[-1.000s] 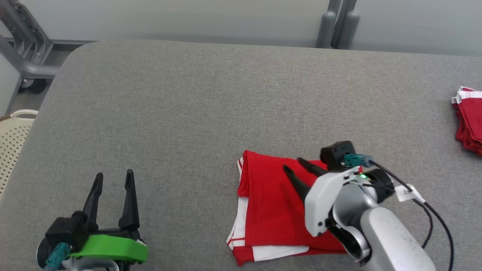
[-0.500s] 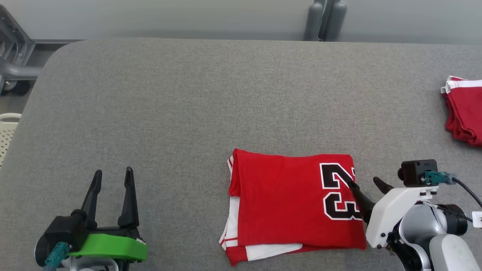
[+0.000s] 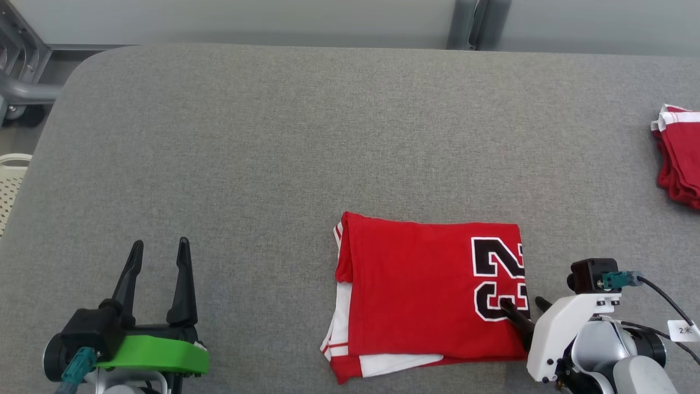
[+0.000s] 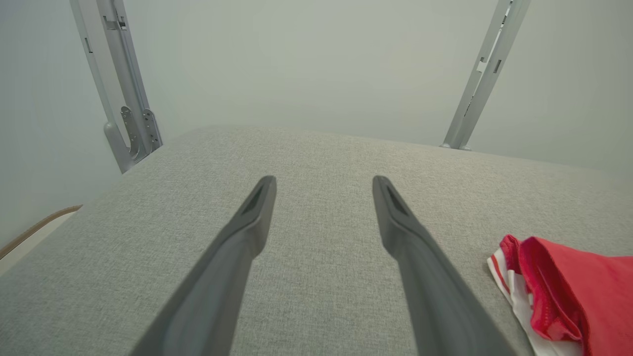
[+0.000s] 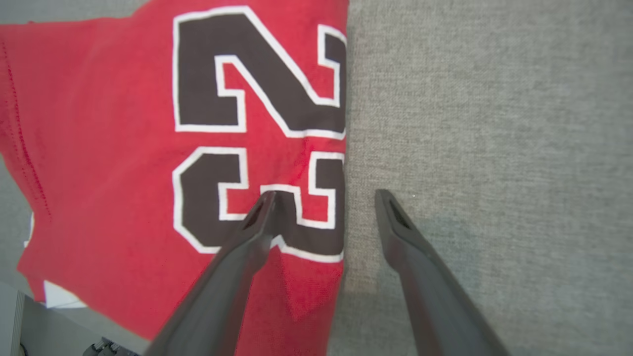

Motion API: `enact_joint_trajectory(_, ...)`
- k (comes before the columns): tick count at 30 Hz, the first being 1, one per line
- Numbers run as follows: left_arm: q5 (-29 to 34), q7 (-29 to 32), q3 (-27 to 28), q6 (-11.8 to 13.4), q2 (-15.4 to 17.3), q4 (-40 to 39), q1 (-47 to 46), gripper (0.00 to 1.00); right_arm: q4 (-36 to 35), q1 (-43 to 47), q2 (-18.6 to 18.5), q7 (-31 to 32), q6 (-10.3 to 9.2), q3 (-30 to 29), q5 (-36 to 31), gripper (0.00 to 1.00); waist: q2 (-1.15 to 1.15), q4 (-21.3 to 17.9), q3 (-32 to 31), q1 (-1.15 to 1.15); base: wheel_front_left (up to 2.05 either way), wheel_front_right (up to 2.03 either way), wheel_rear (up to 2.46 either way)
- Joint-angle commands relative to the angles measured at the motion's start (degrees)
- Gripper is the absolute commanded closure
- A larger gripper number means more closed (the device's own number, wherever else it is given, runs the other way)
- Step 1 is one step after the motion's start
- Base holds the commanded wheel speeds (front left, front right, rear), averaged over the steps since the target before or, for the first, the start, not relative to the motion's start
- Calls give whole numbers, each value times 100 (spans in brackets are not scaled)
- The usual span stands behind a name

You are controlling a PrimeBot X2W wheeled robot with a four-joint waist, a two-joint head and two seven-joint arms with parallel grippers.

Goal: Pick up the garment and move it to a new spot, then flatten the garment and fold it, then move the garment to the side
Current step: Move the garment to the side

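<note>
Garment [image 3: 426,290] lies folded into a tidy red rectangle near the front of the grey worktop [image 3: 273,137], right of centre. Right gripper [image 3: 520,302] has its jaws apart, straddling the garment's right edge and gripping nothing. Left gripper [image 3: 159,243] is spread and idle, well apart. Folding looks done; the move aside remains, perhaps toward the red stack [image 3: 678,158].

The worktop [image 3: 273,137] wears grey woven cloth, matt and coarse-grained. The garment [image 3: 426,290] is red knit cloth, matt, its black number [image 3: 500,273] a smoother print. The left gripper [image 3: 158,243] has matt dark plastic fingers [image 3: 183,284] and a glossy green plastic cover [image 3: 153,353].
</note>
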Motion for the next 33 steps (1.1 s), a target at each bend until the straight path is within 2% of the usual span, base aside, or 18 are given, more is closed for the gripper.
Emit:
enact_joint_trajectory(1, 35, -2, 26, -13, 40, -21, -81, 0, 94, -76, -13, -25, -1, -6, 45, 0, 0, 15, 4, 0, 0, 0, 0)
enact_joint_trajectory(6, 67, -2, 22, -13, 36, -42, -66, 0, 582, -258, -7, -78, -1, 41, 63, 1, 0, 66, -5, 0, 0, 0, 0)
enact_joint_trajectory(7, 70, -2, 18, -13, 35, -39, -59, 0, 653, -292, -6, -83, -1, 57, 71, 54, 0, 73, -6, 0, 0, 0, 0)
enact_joint_trajectory(8, 73, -2, 14, -13, 34, -35, -53, 0, 711, -324, -6, -91, -1, 68, 67, 93, 0, 80, -8, 0, 0, 0, 0)
enact_joint_trajectory(9, 69, -2, 9, -13, 33, -32, -46, 0, 753, -352, -4, -88, -1, 93, 34, 100, 0, 88, -11, 0, 0, 0, 0)
enact_joint_trajectory(21, 63, -2, 78, -13, -8, -15, -26, 0, 724, -722, -22, -126, -6, 2, -447, 100, 0, 62, -66, 0, 0, 0, 0)
enact_joint_trajectory(33, 97, -3, 123, -13, -4, -68, -171, 0, 702, -1848, -25, 326, -5, 291, -1086, 100, 0, -396, 130, 0, 0, 0, 0)
